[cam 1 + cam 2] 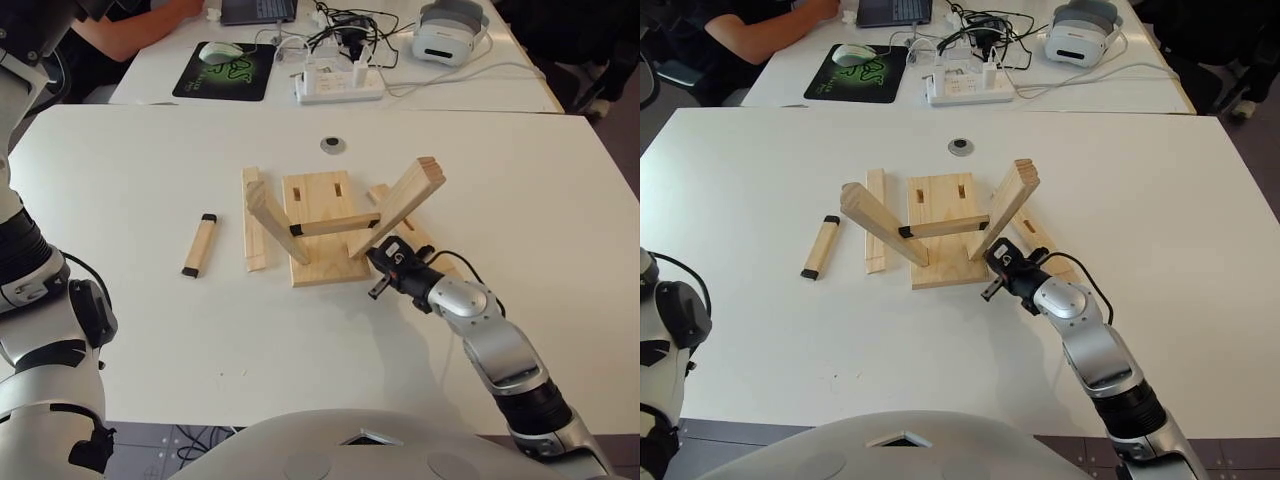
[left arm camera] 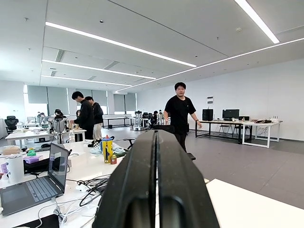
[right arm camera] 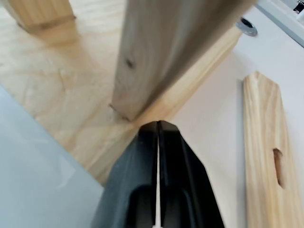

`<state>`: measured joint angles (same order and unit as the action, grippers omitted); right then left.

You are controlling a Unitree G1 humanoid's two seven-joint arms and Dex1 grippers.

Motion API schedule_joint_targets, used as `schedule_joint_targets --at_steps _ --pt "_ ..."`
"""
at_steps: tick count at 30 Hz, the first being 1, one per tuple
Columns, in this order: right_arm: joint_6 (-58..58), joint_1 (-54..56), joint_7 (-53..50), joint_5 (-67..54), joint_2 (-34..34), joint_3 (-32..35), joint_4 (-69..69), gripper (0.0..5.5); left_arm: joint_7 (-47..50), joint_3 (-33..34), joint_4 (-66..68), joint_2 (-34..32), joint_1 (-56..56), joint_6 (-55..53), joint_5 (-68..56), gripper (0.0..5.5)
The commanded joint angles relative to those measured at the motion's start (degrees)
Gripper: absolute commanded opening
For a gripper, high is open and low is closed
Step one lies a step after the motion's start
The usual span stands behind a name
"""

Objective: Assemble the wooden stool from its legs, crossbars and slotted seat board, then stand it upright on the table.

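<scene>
Stool parts lie spread on the white table (image 1: 520, 200). The biggest is the slotted seat board (image 1: 322, 262), flat just ahead and to the left of the right gripper (image 1: 373, 257). That gripper's fingers are pressed together with nothing between them. Its tip sits at the foot of the right leg (image 1: 408, 198), which leans up from the board's nearest corner and blocks the way straight ahead. Across the board from the gripper leans the left leg (image 1: 268, 210), joined to the right one by a crossbar (image 1: 335, 225). A slotted flat piece (image 3: 266, 142) lies just beside the gripper, a long slat (image 1: 254, 240) lies beyond the left leg, and a short black-tipped bar (image 1: 200, 246) lies farther out that way. The left gripper (image 2: 156, 137) is raised with its fingers together, facing an open office of desks and strip lights. Well beyond the right gripper, a second desk (image 1: 500, 85) holds a headset (image 1: 447, 35), power strip (image 1: 338, 85) and mouse pad (image 1: 225, 75).
</scene>
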<state>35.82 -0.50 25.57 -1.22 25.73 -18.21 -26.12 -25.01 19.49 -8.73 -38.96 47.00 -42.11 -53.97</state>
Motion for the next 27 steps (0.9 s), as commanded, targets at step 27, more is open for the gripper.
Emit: schedule_joint_targets --at_steps 27 --pt "-39.94 41.75 13.14 -0.29 -7.98 3.38 70.93 0.00 -0.17 -0.02 -0.86 6.73 -6.06 4.01 2.73 0.01"
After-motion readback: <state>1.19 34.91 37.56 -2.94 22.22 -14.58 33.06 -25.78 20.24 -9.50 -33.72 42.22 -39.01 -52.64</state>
